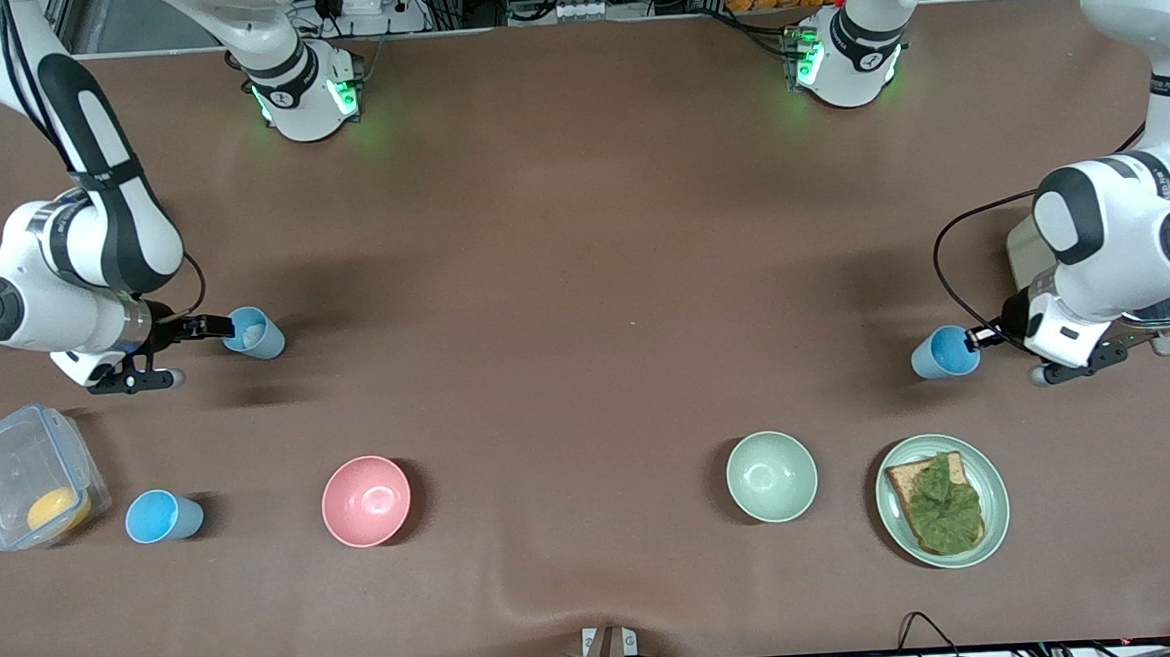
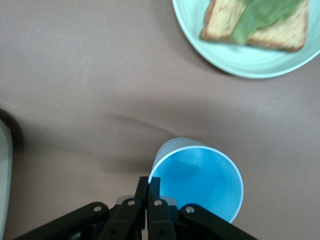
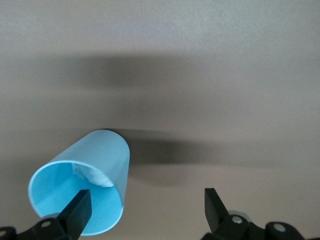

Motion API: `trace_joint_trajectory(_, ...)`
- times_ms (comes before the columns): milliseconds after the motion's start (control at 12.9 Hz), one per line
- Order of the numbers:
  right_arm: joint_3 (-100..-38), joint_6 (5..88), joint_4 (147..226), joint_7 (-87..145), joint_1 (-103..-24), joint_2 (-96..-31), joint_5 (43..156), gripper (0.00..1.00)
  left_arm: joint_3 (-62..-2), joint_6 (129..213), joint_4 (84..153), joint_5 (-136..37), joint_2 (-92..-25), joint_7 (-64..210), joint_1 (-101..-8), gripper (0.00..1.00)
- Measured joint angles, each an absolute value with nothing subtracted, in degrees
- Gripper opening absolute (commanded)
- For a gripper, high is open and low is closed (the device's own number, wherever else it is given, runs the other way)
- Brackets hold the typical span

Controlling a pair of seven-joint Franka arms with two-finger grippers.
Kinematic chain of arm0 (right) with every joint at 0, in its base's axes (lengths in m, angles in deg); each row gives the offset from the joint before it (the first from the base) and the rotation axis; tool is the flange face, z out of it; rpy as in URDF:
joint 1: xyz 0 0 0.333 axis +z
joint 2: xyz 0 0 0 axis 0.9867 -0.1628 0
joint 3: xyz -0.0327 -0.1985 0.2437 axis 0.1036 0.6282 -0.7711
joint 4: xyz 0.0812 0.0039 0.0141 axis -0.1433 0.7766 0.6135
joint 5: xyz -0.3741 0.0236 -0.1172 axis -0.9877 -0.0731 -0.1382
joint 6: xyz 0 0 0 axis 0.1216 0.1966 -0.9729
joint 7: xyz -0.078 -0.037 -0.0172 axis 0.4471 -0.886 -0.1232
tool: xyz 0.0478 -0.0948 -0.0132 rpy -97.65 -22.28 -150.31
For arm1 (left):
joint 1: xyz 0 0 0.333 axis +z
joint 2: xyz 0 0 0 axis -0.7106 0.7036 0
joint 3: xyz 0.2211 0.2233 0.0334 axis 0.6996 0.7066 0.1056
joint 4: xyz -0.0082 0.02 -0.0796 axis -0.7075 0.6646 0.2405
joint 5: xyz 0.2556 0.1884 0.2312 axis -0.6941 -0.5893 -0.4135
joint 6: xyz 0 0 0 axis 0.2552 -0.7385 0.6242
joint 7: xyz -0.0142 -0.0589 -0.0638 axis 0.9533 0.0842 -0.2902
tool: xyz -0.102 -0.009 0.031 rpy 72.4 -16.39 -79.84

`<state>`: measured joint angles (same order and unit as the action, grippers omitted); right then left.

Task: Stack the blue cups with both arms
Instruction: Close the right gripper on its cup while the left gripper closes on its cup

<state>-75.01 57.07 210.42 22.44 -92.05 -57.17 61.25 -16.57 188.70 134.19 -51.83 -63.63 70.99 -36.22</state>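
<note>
Front, left wrist and right wrist views of the brown bench (image 1: 582, 269).

Right gripper (image 1: 204, 350) (image 3: 146, 195): near the edge at the right arm's end, claw spread wide. The pale blue cup (image 1: 253, 333) (image 3: 85, 185), with a white bit inside, sits against one finger (image 3: 77, 212). That fingertip overlaps the rim, and contact cannot be confirmed. The second finger stands well apart from the cup, over bare cloth.

Left gripper (image 1: 974, 340) (image 2: 148, 182): near the edge at the left arm's end, claw narrowed to a pinch on the rim of the sky-blue cup (image 1: 944, 353) (image 2: 200, 182), one finger inside the wall and one outside. The cup's mouth faces up.

Along the edge nearest the front camera, from the right arm's corner toward the left arm's corner:
- a clear box (image 1: 12, 469) holding a yellow object (image 1: 59, 509)
- a third blue cup (image 1: 161, 517), just beside the box and held by neither gripper
- a pink bowl (image 1: 366, 500)
- a pale green bowl (image 1: 771, 476)
- a pale green plate (image 1: 994, 487) (image 2: 240, 65) bearing toast (image 1: 905, 480) (image 2: 280, 35) topped with a green leaf (image 1: 945, 505) (image 2: 260, 15)

The plate lies near the sky-blue cup, closer to the front camera's edge.
</note>
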Motion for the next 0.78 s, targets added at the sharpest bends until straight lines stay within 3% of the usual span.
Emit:
trace_joint_trajectory(156, -75.0, 57.1, 210.4, 22.3, -92.1, -58.0, 61.3, 0.63, -16.8, 184.8, 130.7, -51.7, -63.7, 71.2, -36.3, 0.0)
trace_joint_trajectory(311, -75.1, 57.1, 210.4, 22.3, -92.1, -58.7, 61.3, 0.15, -16.9, 181.3, 127.5, -51.7, -63.8, 71.2, -36.4, 0.0)
trace_joint_trajectory(389, -75.1, 57.0, 210.4, 22.3, -92.1, -59.0, 61.3, 0.02, -17.0, 180.6, 126.7, -51.7, -63.9, 71.3, -36.6, 0.0)
trace_joint_trajectory(778, -75.6, 54.0, 210.1, 22.3, -92.1, -58.9, 61.9, 0.0, -17.3, 175.7, 120.4, -51.7, -64.0, 77.3, -40.4, 0.0)
